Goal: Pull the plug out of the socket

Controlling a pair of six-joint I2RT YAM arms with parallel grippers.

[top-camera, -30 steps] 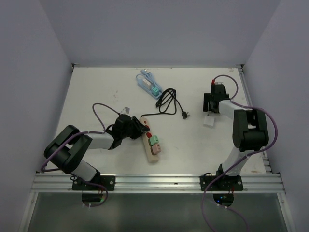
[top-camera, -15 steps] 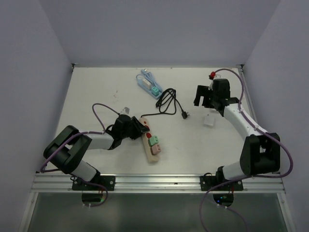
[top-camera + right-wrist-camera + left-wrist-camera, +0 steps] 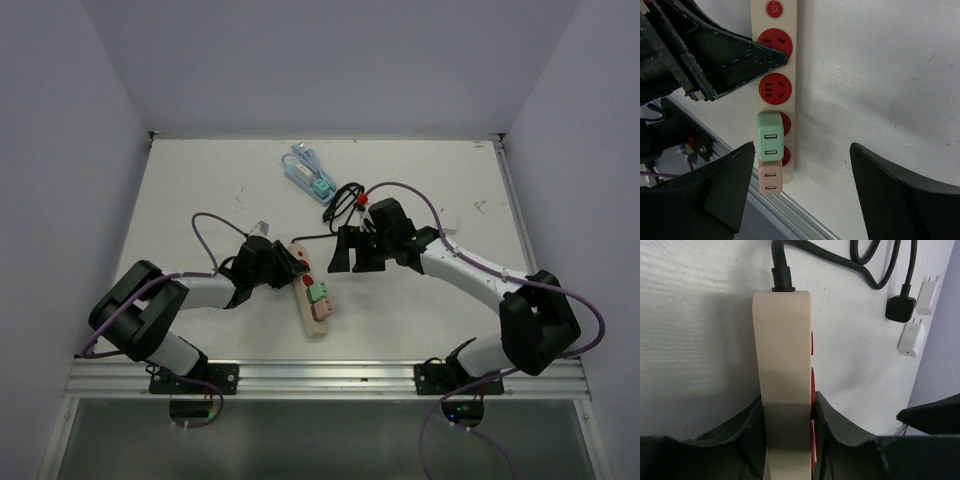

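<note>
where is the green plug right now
Top view, left of centre: the green plug sits in the power strip, just beyond the pink plug, with the left gripper shut on the strip's far end.

You see a cream power strip (image 3: 790,75) with red sockets (image 3: 775,89), carrying a mint-green plug (image 3: 770,135) and a pale pink plug (image 3: 771,180). Its cable (image 3: 348,210) is black, your counter (image 3: 200,190) white, the packet (image 3: 303,163) light blue.

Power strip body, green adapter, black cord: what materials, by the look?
Power strip: cream hard plastic, smooth satin, soft sheen along its side. Green adapter: likely matte plastic, even colour, rounded corners. Black cord: probably rubber or PVC sheath, dull, lying in loose loops.
</note>
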